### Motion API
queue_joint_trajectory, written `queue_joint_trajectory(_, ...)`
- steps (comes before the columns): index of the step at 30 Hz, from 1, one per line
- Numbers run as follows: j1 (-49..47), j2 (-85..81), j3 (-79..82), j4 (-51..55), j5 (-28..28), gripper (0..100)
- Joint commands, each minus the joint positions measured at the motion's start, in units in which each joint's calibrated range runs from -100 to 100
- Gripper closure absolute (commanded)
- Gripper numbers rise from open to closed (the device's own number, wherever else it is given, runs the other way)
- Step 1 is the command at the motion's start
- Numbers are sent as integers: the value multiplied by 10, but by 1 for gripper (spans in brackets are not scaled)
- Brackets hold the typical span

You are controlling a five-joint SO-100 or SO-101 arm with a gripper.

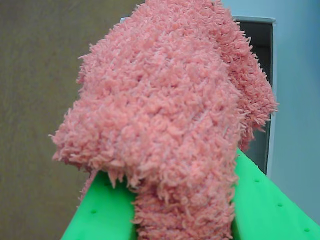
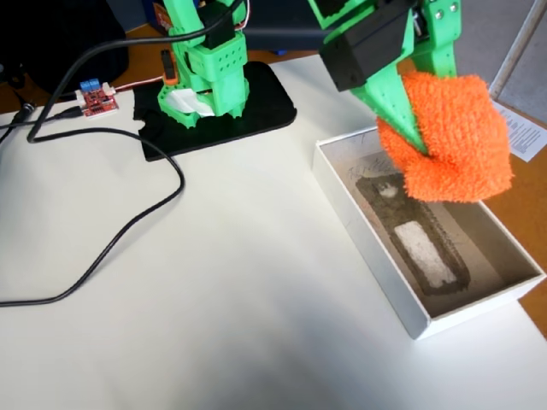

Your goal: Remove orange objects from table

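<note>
Counter [image 2: 214, 316] white, well below the jaws, mostly bare. White shallow box [image 2: 367, 248] sits on it directly under the jaws, grey insert inside. Black mat [image 2: 273, 107] far back-left of the jaws in the fixed view, carrying the green arm base [image 2: 209, 73]. Green jaws [image 2: 419, 141] clamped on the orange lump [image 2: 457, 141], holding it in the air above the box, clear of the counter. Wrist view: lump [image 1: 165, 115] fills the frame, squeezed between both green fingers [image 1: 100, 215]. Black cable [image 2: 111, 248] loops across the counter left of the jaws; small red board [image 2: 98, 101] beside the mat.
</note>
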Motion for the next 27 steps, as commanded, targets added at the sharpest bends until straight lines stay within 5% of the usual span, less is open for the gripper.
queue_joint_trajectory(1, 7, -27, 1, -14, 4, 100)
queue_joint_trajectory(11, -10, -25, 1, -26, 16, 100)
queue_joint_trajectory(15, -122, 3, -84, -72, 45, 100)
queue_joint_trajectory(17, -264, 25, -148, -156, 107, 99)
queue_joint_trajectory(19, -346, 49, -146, -289, 168, 42)
queue_joint_trajectory(22, -424, 115, -201, -406, 234, 42)
queue_joint_trajectory(27, -459, 157, -264, -436, 223, 42)
